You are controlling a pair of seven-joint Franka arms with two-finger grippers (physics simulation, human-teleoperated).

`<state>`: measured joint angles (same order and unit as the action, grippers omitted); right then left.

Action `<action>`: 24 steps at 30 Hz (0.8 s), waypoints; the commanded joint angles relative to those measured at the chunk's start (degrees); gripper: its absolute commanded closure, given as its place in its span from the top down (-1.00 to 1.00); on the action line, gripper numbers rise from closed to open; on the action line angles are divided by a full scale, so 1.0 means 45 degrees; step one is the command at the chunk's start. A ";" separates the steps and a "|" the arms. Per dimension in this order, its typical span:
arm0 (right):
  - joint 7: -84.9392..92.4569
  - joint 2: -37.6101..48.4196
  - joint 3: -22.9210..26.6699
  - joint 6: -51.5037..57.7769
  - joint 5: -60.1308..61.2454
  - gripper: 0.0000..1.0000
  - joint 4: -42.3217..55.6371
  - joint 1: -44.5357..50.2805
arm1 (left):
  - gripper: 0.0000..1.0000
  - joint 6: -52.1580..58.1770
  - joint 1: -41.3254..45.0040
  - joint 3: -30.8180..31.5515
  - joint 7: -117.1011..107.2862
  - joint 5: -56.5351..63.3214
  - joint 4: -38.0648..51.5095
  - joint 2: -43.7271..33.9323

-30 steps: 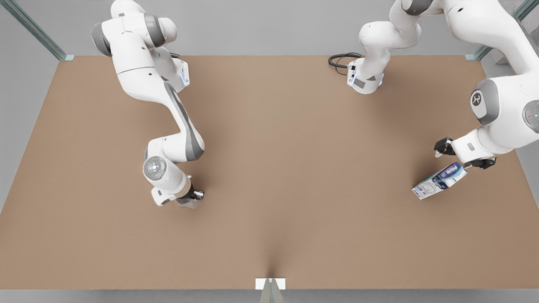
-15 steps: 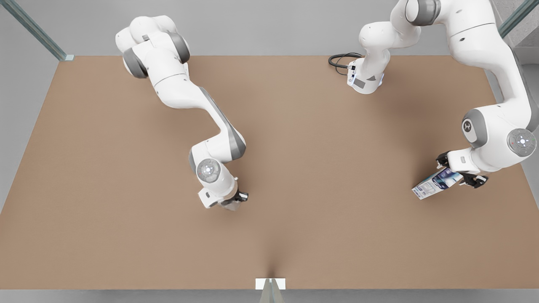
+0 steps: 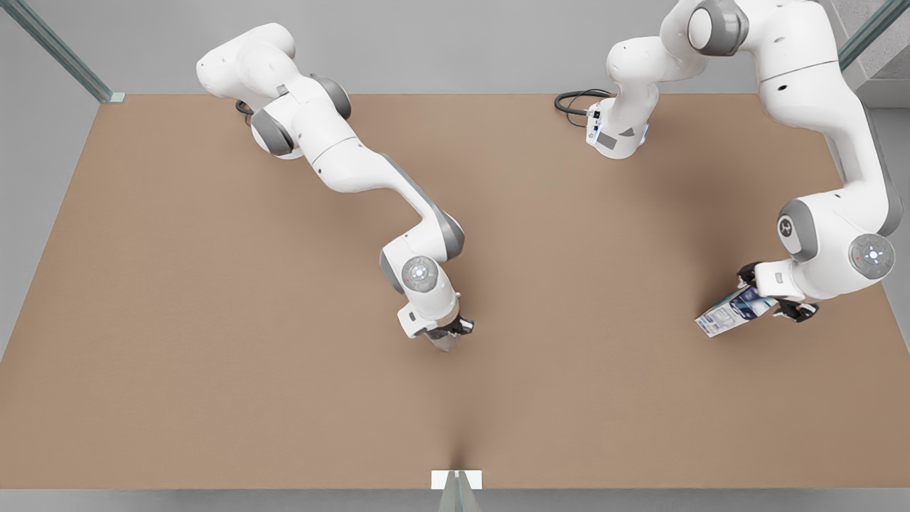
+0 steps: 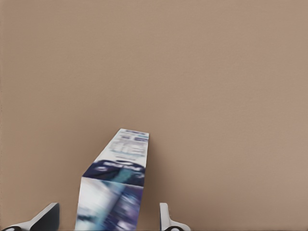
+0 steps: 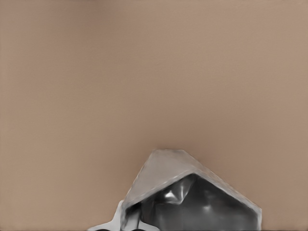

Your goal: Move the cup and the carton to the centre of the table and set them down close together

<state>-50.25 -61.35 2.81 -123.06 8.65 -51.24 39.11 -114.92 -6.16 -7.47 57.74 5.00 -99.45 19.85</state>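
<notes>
Your cup (image 3: 443, 342), pale grey and faceted, sits clamped in the right hand (image 3: 449, 334) near the middle of the brown tabletop (image 3: 178, 320), a little toward the front view's left of centre. In the right wrist view the cup (image 5: 192, 197) shows its angular rim and dark hollow, with a finger (image 5: 126, 219) pressed against its wall.

Your carton (image 3: 732, 311), white with blue and purple panels, lies tilted far off at the front view's right, well apart from the cup. The left hand (image 3: 773, 300) straddles its upper end. In the left wrist view the carton (image 4: 118, 185) stands between two fingers (image 4: 164, 219) spread apart, with a gap showing on each side.
</notes>
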 commanded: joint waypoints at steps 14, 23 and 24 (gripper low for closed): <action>-0.0043 0.0060 -0.0117 -0.0564 0.0089 0.53 -0.0038 0.0020 | 1.00 -0.0126 -0.0175 0.0000 0.0137 0.0040 -0.0087 0.0275; 0.0540 0.4356 0.0234 -0.0193 0.0675 1.00 -0.3318 -0.0390 | 1.00 -0.0282 -0.0175 0.0000 0.0703 0.0275 -0.0087 0.0549; 0.1479 0.5293 0.0371 -0.0096 0.0675 1.00 -0.4392 -0.0722 | 1.00 -0.0301 -0.0175 0.0000 0.0703 0.0275 -0.0087 0.0608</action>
<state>-41.35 -34.84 6.27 -121.78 11.69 -73.39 35.49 -116.28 -6.94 -7.47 60.91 6.17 -99.85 23.00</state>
